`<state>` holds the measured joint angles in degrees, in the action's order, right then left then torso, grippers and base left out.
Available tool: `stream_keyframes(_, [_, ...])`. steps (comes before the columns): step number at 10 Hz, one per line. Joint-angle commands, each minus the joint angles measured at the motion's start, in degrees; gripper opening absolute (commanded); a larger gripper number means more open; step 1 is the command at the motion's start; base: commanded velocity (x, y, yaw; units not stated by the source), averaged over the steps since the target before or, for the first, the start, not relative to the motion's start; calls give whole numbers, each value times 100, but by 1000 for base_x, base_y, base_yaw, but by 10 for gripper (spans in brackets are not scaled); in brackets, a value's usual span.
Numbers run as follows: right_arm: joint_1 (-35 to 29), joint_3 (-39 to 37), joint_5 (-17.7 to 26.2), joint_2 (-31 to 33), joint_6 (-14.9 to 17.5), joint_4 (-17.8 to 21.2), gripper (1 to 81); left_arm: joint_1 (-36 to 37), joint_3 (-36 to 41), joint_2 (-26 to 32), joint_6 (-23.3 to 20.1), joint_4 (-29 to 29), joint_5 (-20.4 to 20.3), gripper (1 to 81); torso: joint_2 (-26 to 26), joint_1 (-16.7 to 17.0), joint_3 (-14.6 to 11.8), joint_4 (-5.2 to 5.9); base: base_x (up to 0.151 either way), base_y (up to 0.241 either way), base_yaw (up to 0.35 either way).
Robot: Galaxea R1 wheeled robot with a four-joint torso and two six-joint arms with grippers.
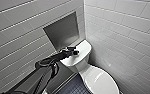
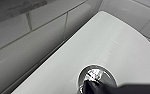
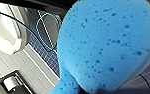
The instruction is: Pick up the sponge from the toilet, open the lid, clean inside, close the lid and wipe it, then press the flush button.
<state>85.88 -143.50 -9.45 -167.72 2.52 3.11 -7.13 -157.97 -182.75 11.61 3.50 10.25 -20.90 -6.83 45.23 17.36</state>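
The white toilet [image 1: 79, 60] stands in the corner, with its lid [image 1: 99, 81] down over the bowl. My left arm reaches in from the lower left, and the left gripper [image 1: 71, 52] sits shut over the flat tank top [image 2: 111, 47]. Its dark tip [image 2: 91, 87] rests on the round chrome flush button [image 2: 97, 75]. The bright blue sponge [image 3: 106, 45] looms close in the right wrist view, pinched at its narrow end by my right gripper [image 3: 101, 90], which is shut on it. The toilet's white side [image 3: 6, 30] lies beyond the sponge.
White tiled walls [image 1: 121, 32] close in on both sides of the toilet, with a grey flat wall panel just behind the tank. The floor [image 1: 73, 87] is dark blue small tile. A blue cable loop [image 3: 47, 30] and a paper-roll holder [image 3: 9, 83] are nearby.
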Motion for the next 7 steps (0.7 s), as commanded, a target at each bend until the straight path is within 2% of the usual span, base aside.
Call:
stream_keyframes(1, [162,156,452,-89,11,-39,10,506,-94,-225,-27,98,425,10,0,0,0,0,0,0,0])
stream_keyframes(7, [119,112,453,-212,20,-47,10,76,90,-225,-36,98,469,10,0,2,-2,0,0,0,0])
